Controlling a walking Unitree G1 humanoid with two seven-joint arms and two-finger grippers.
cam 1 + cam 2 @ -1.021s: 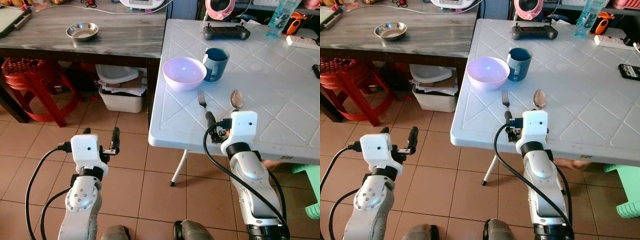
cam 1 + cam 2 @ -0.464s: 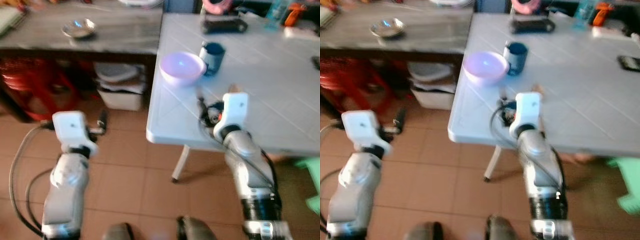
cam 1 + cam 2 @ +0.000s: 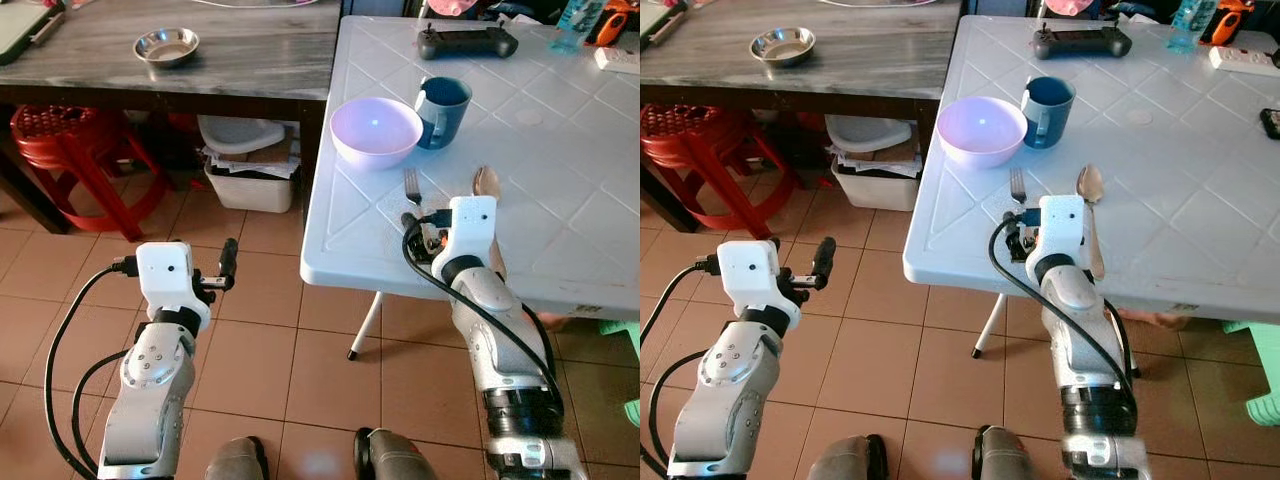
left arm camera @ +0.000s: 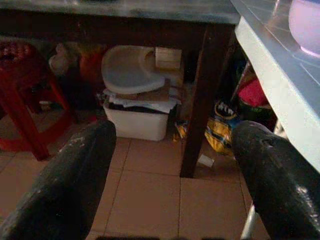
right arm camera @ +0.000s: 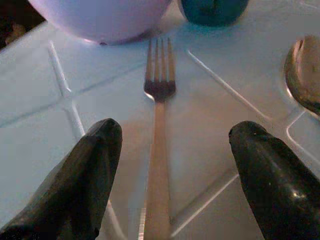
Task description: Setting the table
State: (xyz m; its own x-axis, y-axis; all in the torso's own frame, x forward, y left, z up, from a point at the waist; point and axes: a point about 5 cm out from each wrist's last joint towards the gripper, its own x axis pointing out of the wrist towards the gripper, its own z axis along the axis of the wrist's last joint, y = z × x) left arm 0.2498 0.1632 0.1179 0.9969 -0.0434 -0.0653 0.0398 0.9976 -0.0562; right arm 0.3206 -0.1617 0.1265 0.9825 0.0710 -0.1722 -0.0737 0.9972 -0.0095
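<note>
1. Centrally, a slim silver metal fork [image 5: 159, 145] is seen flat on the white plastic table [image 3: 560, 190], between the spread-wide right pincer [image 5: 165, 175] fingers.
2. Over the floor, the left pincer [image 4: 170, 170] is held wide.

— Where did the fork [image 5: 159, 131] lie?
— Flat on the white table [image 3: 560, 190], tines toward the lilac bowl [image 3: 376, 131], handle toward the near edge.
— And the spoon [image 3: 1089, 188]?
— Just beside the fork, apart from it, lying parallel with its bowl end toward the far side.
— The cup?
— A dark blue mug [image 3: 441, 99] stood upright just beside the bowl.
</note>
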